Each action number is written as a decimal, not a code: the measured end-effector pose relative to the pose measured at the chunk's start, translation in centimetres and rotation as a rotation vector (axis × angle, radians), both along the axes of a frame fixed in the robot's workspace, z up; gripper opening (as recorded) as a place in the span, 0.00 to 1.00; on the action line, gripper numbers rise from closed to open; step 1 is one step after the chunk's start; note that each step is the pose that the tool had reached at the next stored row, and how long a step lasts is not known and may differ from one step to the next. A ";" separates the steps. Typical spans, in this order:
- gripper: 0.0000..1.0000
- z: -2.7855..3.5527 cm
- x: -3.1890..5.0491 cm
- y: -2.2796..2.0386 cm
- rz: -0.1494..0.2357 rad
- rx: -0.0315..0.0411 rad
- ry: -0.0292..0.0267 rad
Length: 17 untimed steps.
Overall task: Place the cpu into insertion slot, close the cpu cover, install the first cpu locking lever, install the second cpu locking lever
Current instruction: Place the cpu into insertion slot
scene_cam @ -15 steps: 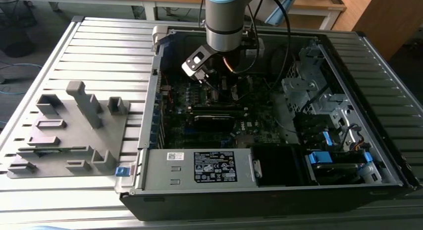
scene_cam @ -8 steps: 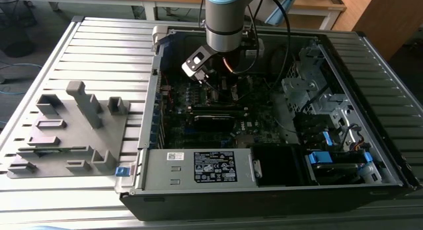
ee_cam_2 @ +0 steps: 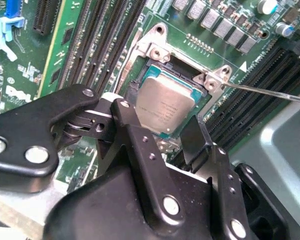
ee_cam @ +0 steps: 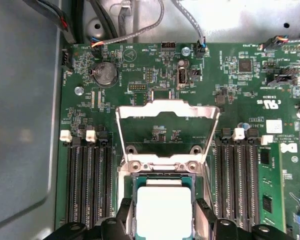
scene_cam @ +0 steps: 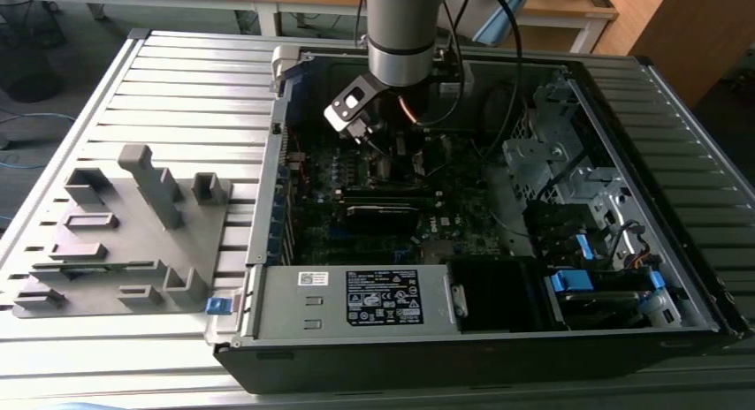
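The cpu (ee_cam_2: 165, 106), a small square chip with a silver top, lies over the insertion slot (ee_cam_2: 155, 64) on the green motherboard; whether it is fully seated I cannot tell. My gripper (ee_cam_2: 161, 116) straddles it, with black fingers (ee_cam_2: 126, 116) part open and clear of its edges. In the first wrist view the cpu (ee_cam: 163, 212) sits between the same fingers (ee_cam: 126, 216). The cpu cover (ee_cam: 167, 113) stands raised open behind the socket. A thin locking lever (ee_cam_2: 270, 92) is swung out to one side. In the exterior view my gripper (scene_cam: 380, 154) reaches down into the open computer case (scene_cam: 472, 207).
Black memory slots (ee_cam: 87, 185) flank the socket on both sides. Cables (ee_cam: 135, 27) run along the case wall beyond the board. A grey fixture tray (scene_cam: 118, 242) lies at the exterior view's left, the power supply (scene_cam: 354, 297) at the front, and a drive cage (scene_cam: 567, 163) at the right.
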<state>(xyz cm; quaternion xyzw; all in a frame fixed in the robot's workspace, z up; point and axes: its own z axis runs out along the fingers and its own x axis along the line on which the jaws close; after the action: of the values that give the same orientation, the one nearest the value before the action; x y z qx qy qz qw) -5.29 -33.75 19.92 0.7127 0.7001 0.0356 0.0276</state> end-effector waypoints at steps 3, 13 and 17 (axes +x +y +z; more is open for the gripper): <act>0.61 0.32 0.00 0.00 0.000 -0.0001 0.0001; 0.47 0.34 0.00 0.00 0.000 -0.0001 0.0001; 0.29 0.35 0.00 0.00 0.000 0.0000 0.0000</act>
<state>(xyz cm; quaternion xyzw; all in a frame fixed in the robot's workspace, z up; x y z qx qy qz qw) -5.29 -33.75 20.27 0.7126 0.7001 0.0356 0.0276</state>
